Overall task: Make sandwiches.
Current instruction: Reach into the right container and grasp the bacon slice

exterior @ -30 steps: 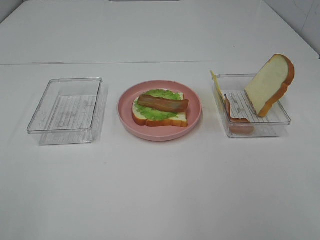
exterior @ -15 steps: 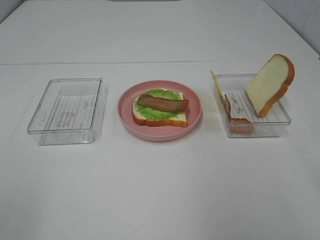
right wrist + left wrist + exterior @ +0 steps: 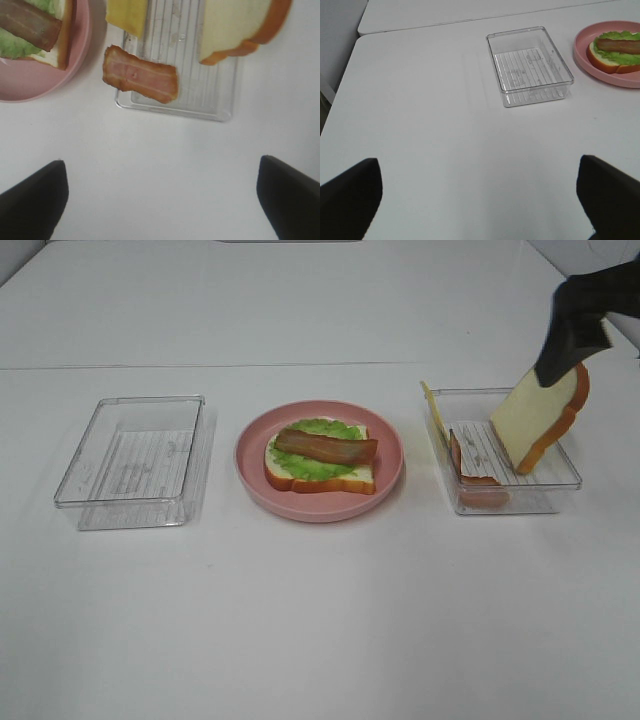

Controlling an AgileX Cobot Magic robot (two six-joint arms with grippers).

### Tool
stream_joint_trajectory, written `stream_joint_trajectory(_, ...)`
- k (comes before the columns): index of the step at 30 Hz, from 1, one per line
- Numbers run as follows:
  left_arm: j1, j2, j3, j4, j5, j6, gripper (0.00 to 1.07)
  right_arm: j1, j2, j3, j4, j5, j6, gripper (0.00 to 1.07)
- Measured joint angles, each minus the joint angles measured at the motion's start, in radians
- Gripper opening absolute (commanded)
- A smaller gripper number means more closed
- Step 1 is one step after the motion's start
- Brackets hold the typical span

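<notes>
On the pink plate (image 3: 385, 455) lies the open sandwich stack (image 3: 320, 457): a bread slice, green lettuce and one bacon strip on top. In the right clear tray (image 3: 510, 502) a second bread slice (image 3: 540, 410) leans upright, a bacon strip (image 3: 470, 465) stands against the front wall and a yellow cheese square (image 3: 432, 405) leans at the left wall. My right gripper (image 3: 565, 340) hangs open high over the table in front of that tray, with the bread slice (image 3: 235, 25), bacon strip (image 3: 140, 75) and cheese (image 3: 126, 15) ahead of it. My left gripper (image 3: 480, 200) is open over bare table.
An empty clear tray (image 3: 130, 455) sits left of the plate, also seen in the left wrist view as the tray (image 3: 530, 65) beside the plate (image 3: 600, 70). A table seam runs across behind the trays.
The right arm has come into the exterior view from the upper right and now hovers high in front of the right tray. The food and trays have not moved.
</notes>
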Motion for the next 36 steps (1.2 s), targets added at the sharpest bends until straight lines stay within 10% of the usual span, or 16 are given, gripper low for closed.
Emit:
stream_joint_trajectory(14, 0.000, 0.000, 0.000, 0.001, 0.000, 0.000, 0.98, 0.045, 0.347, -0.203, 0.168, -0.034, -0.008, 0.94)
stream_joint_trajectory(36, 0.000, 0.000, 0.000, 0.001, 0.000, 0.000, 0.98, 0.087, 0.551, -0.213, 0.194, -0.127, -0.011, 0.93)
